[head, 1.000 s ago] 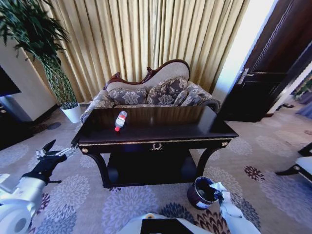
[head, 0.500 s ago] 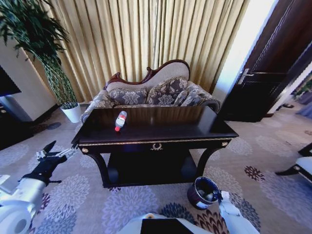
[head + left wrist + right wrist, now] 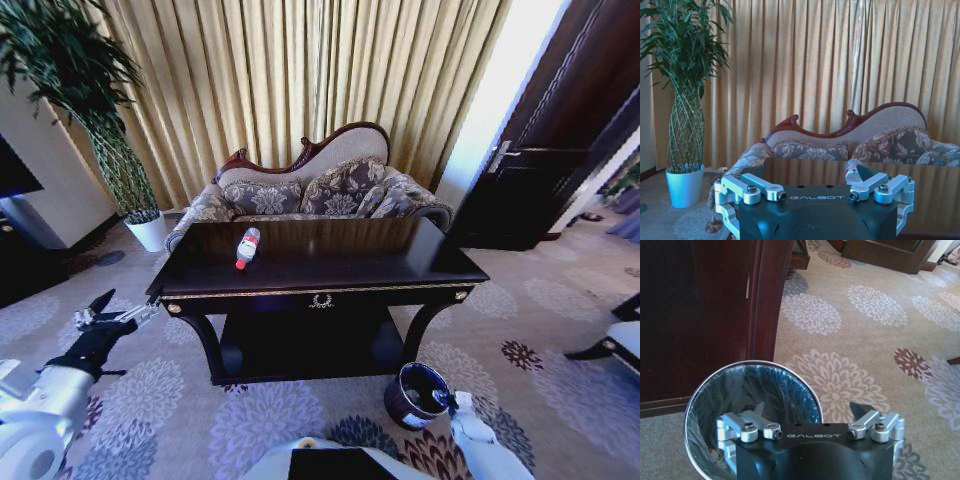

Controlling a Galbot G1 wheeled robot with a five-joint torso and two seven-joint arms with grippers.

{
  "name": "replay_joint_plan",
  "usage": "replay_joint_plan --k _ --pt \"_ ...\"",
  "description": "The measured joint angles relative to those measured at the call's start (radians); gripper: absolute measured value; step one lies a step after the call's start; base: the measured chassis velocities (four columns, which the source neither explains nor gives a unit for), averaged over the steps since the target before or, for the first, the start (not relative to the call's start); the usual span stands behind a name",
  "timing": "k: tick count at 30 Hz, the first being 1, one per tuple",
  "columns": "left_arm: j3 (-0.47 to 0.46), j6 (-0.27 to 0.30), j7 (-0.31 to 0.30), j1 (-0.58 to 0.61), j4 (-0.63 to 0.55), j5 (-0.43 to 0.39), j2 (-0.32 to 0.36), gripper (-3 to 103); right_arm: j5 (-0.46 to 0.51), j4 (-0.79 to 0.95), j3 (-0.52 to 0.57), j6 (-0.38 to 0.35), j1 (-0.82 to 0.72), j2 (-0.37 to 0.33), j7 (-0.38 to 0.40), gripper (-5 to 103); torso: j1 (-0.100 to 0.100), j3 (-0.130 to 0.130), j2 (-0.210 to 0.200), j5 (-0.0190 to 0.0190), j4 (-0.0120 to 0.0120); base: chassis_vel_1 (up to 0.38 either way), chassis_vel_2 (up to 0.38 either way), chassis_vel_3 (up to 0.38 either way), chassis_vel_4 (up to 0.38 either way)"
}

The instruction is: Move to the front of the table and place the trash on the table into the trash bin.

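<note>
The bottle (image 3: 246,248) lies on the table (image 3: 400,262) at about ten o'clock from the centre emblem. The bin (image 3: 415,393) stands at five o'clock off the table; over its rim hangs the right gripper (image 3: 812,432), spread and empty. Left gripper (image 3: 814,192), also spread, hovers at the table's nine o'clock. Best reach: square to the bottle's body, low and level.

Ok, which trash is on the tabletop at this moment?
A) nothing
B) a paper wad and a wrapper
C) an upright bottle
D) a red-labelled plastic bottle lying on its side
D: the bottle lies on its side toward the left of the table, the only trash on top.
</note>
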Motion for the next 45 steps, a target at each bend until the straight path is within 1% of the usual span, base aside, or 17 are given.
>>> replay_joint_plan --k 2,15,20,22,23,24,25,26,27,28,29,31,32,35,36,38,45 --pt "0.0 0.0 0.0 -0.001 0.0 0.0 0.0 100 0.001 0.0 0.0 0.0 0.001 -0.001 -0.002 99 0.0 0.0 0.0 0.0 0.0 0.0 0.0 0.0 0.0" --pt "0.0 0.0 0.0 0.0 0.0 -0.001 -0.003 100 0.028 0.009 0.006 -0.002 -0.003 -0.001 -0.006 100 0.0 0.0 0.0 0.0002 -0.0002 0.0 0.0 0.0 0.0" --pt "0.0 0.0 0.0 0.0 0.0 -0.002 -0.008 100 0.103 0.141 0.035 -0.009 -0.035 -0.004 -0.005 100 0.0 0.0 0.0 0.0 0.0003 0.0 0.0 0.0 0.0" --pt "-0.003 -0.001 0.003 0.004 0.0 -0.001 -0.011 100 0.15 0.283 0.056 -0.023 -0.075 -0.014 -0.005 100 0.0 0.0 0.0 0.0 -0.0002 0.0 0.0 0.0 0.0" --pt "-0.003 -0.001 0.003 0.004 0.0 -0.001 -0.011 100 0.15 0.283 0.056 -0.023 -0.075 -0.014 -0.005 100 0.0 0.0 0.0 0.0 -0.0002 0.0 0.0 0.0 0.0" --pt "-0.004 -0.001 0.004 0.006 0.0 -0.001 -0.011 100 0.165 0.34 0.066 -0.031 -0.09 -0.016 -0.005 100 0.0 0.0 0.0 -0.0001 -0.0001 0.0 0.0 0.0 0.0" --pt "-0.006 -0.002 0.005 0.007 0.0 -0.001 -0.011 100 0.2 0.465 0.089 -0.049 -0.123 -0.017 -0.005 100 0.0 0.0 0.0 -0.0001 0.0004 0.0 0.0 0.0 0.0" --pt "-0.006 -0.002 0.005 0.007 0.0 -0.001 -0.011 100 0.2 0.465 0.089 -0.049 -0.123 -0.017 -0.005 100 0.0 0.0 0.0 -0.0001 0.0004 0.0 0.0 0.0 0.0" --pt "-0.006 -0.002 0.005 0.007 0.0 0.0 -0.011 100 0.215 0.521 0.099 -0.059 -0.138 -0.017 -0.005 100 0.0 0.0 0.0 -0.0001 0.0005 0.0 0.0 0.0 0.0" --pt "-0.007 -0.002 0.005 0.007 0.0 0.0 -0.013 100 0.243 0.654 0.12 -0.08 -0.177 -0.017 -0.005 100 0.0 0.0 0.0 -0.0001 0.0002 0.0 0.0 0.0 0.0" --pt "-0.007 -0.002 0.005 0.007 0.0 0.0 -0.013 100 0.243 0.654 0.12 -0.08 -0.177 -0.017 -0.005 100 0.0 0.0 0.0 -0.0001 0.0002 0.0 0.0 0.0 0.0" --pt "-0.006 -0.002 0.005 0.007 0.0 0.001 -0.017 100 0.265 0.864 0.146 -0.108 -0.247 -0.017 -0.007 100 0.0 0.0 0.0 -0.0004 0.0001 0.0 0.0 0.0 0.0" --pt "-0.006 -0.002 0.005 0.007 0.0 0.001 -0.017 100 0.265 0.864 0.146 -0.108 -0.247 -0.017 -0.007 100 0.0 0.0 0.0 -0.0004 0.0001 0.0 0.0 0.0 0.0" --pt "-0.006 -0.002 0.005 0.007 0.0 0.002 -0.02 100 0.272 1.062 0.163 -0.134 -0.307 -0.014 -0.005 100 0.0 0.0 0.0 -0.0003 -0.0001 0.0 0.0 0.0 0.0" --pt "-0.006 -0.002 0.005 0.007 0.0 0.002 -0.02 100 0.272 1.062 0.163 -0.134 -0.307 -0.014 -0.005 100 0.0 0.0 0.0 -0.0003 -0.0001 0.0 0.0 0.0 0.0" --pt "-0.004 -0.005 0.005 0.007 0.0 0.001 -0.023 100 0.274 1.208 0.169 -0.155 -0.338 -0.012 0.002 100 0.0 0.0 0.0 -0.0002 0.0 0.0 0.0 0.0 0.0" --pt "0.0 -0.039 0.009 0.008 0.0 -0.008 -0.033 100 0.264 1.359 0.167 -0.187 -0.348 -0.024 0.024 100 0.0 0.0 0.0 0.0 0.0001 0.0 0.0 0.0 0.0"
